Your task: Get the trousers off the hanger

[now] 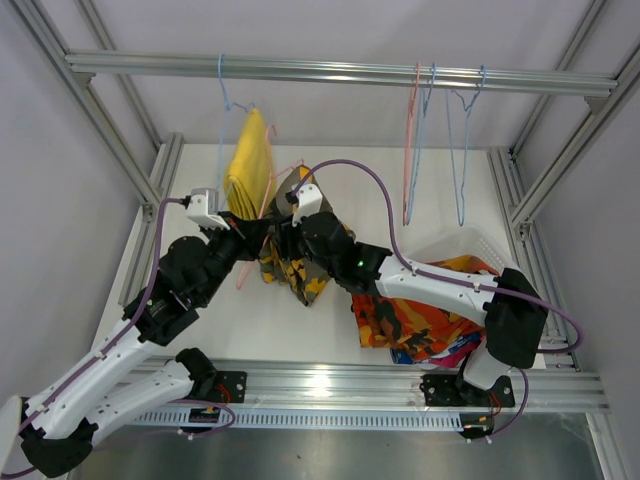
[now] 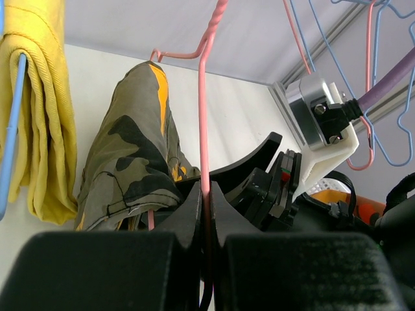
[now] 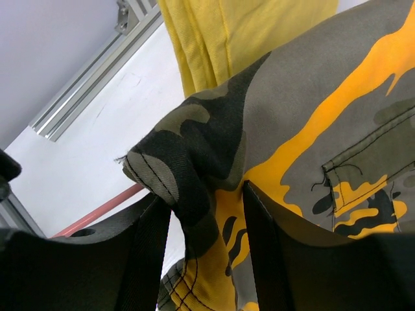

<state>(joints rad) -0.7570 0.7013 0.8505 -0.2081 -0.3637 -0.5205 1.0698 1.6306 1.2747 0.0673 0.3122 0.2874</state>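
The yellow-brown camouflage trousers [image 1: 290,268] hang over a pink hanger [image 2: 203,116] held low above the table. My left gripper [image 2: 206,197] is shut on the hanger's upright pink wire, just right of the cloth [image 2: 130,162]. My right gripper [image 3: 206,197] is open, and a dark folded edge of the camouflage trousers [image 3: 311,97] lies loosely between its fingers without being pinched. The pink hanger's bar [image 3: 97,214] shows above the left finger. Plain yellow trousers [image 1: 250,165] hang on a blue hanger [image 2: 11,142] from the rail, just left of the grippers.
A white basket [image 1: 470,245] at the right holds orange-red patterned, blue and magenta garments [image 1: 420,320]. An empty pink hanger [image 1: 412,150] and blue hangers [image 1: 460,150] dangle from the top rail [image 1: 340,72]. Frame posts stand on both sides.
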